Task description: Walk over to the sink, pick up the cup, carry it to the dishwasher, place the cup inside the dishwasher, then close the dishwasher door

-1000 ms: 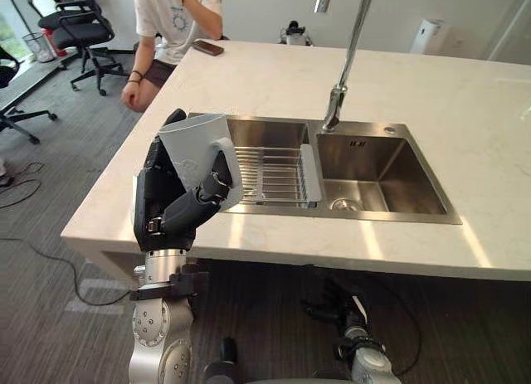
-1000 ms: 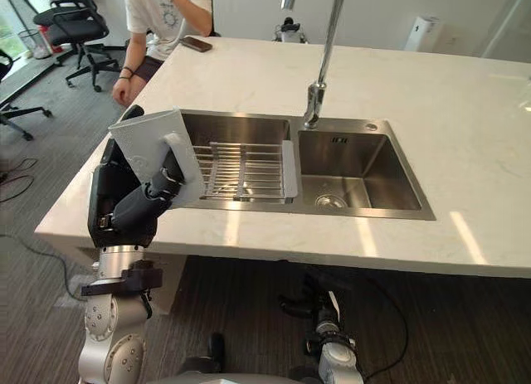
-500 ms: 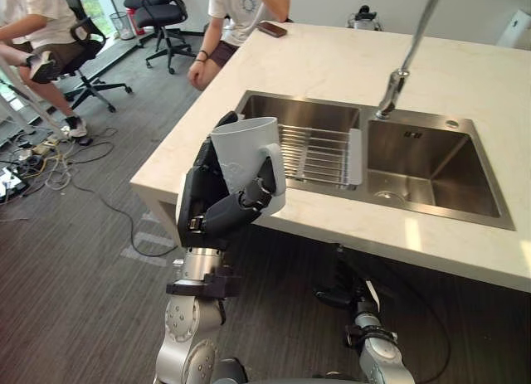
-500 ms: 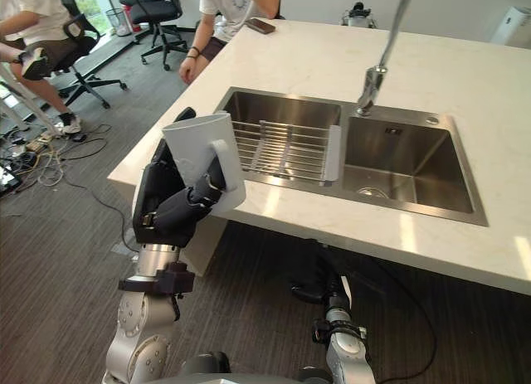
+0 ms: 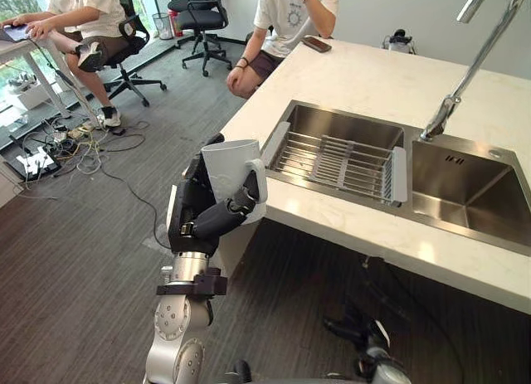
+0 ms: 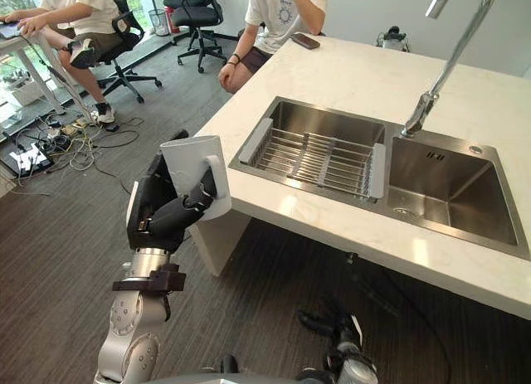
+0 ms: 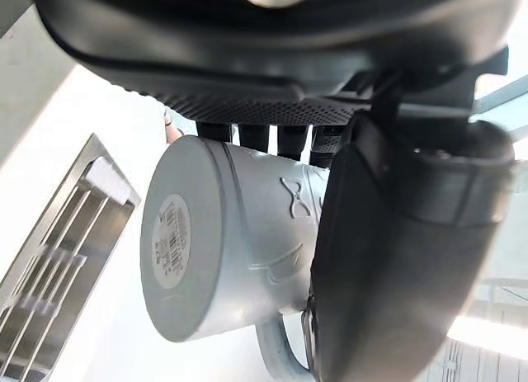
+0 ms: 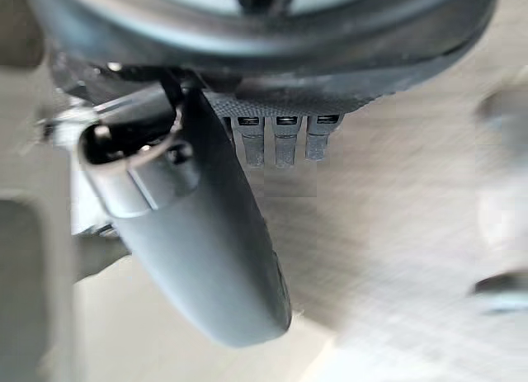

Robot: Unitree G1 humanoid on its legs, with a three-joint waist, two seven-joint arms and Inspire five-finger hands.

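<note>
The cup (image 5: 228,170) is in the left hand (image 5: 202,216), held upright with its mouth up over the grey floor (image 5: 99,260), just off the near corner of the pale counter (image 5: 373,81). The hand is clamped on it. From the head, dark fingers wrap the lower wall and hide the cup's bottom, one of them hooking through the handle (image 5: 260,178), and the inside of the cup cannot be seen. In the left eye view the cup overlaps the counter's edge, and the right eye view shows the same overlap, but the cup is not touching the counter. The left wrist view gives what the head cannot: the cup's flat base with a small label (image 7: 172,241), the thumb (image 7: 396,266) pressed along its side, and past it a corner of the wire rack (image 7: 49,266). That rack sits in the left basin of the steel sink (image 5: 348,123), and the right basin is cut off by the frame edge, as is the top of the tap (image 5: 465,77). The right hand (image 8: 206,242) hangs low over the floor, loose and holding nothing, and its surroundings are too blurred to make out. A person in a white shirt (image 5: 290,15) sits at the far end of the counter, head out of frame, near a phone (image 5: 315,44). A second person (image 5: 83,15) sits at the upper left. A small dark object (image 5: 398,42) stands at the counter's far side, too small to identify.
</note>
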